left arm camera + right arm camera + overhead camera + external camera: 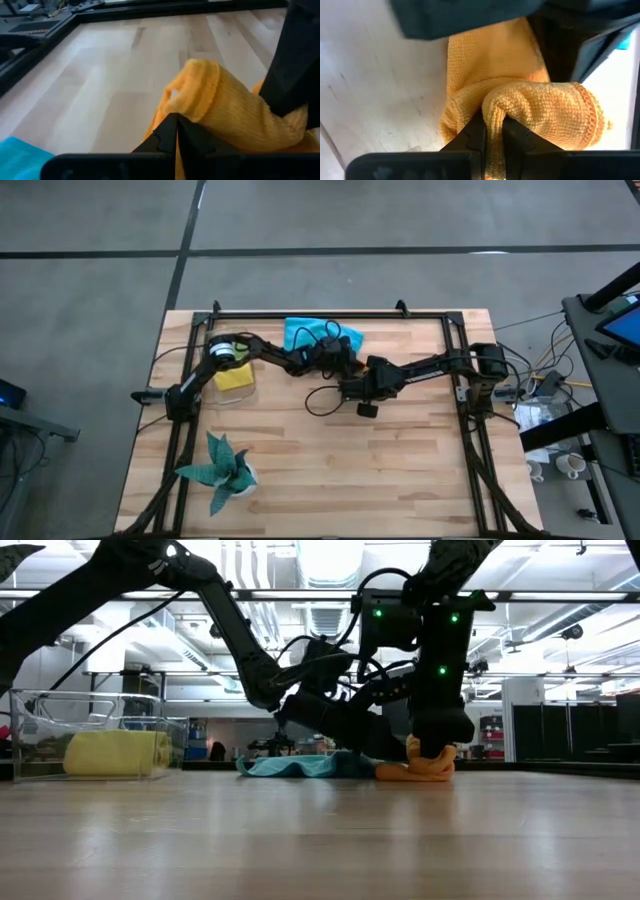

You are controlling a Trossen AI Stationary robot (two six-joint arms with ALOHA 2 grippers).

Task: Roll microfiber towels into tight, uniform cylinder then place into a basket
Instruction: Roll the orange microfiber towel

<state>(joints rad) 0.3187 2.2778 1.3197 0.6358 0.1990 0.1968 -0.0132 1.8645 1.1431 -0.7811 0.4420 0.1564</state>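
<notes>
While both arms met near the table's far middle, the items lay as follows, listed from the left.

Clear basket [95, 735]: at the left of the table, holding one rolled yellow towel [117, 753] lying on its side.

Blue towel [308, 332]: unrolled and rumpled, toward the far edge, just behind the two grippers.

Left gripper [176, 131]: fingers fully closed, tips pressed together against the near edge of the orange towel [520, 107]; whether any cloth was pinched between them could not be told.

Orange towel: between the two grippers, under them both (hidden in the high view), resting on the wood; partly rolled into a loose, thick fold, long axis running across between the facing grippers, a flat tail spread out behind the roll. Nubbly weave, stitched hem showing at one end.

Right gripper [492, 131]: fingers nearly closed, a ridge of the orange roll nipped between them. Judged the nearer and controlling grip; the roll lay directly at its tips.
</notes>
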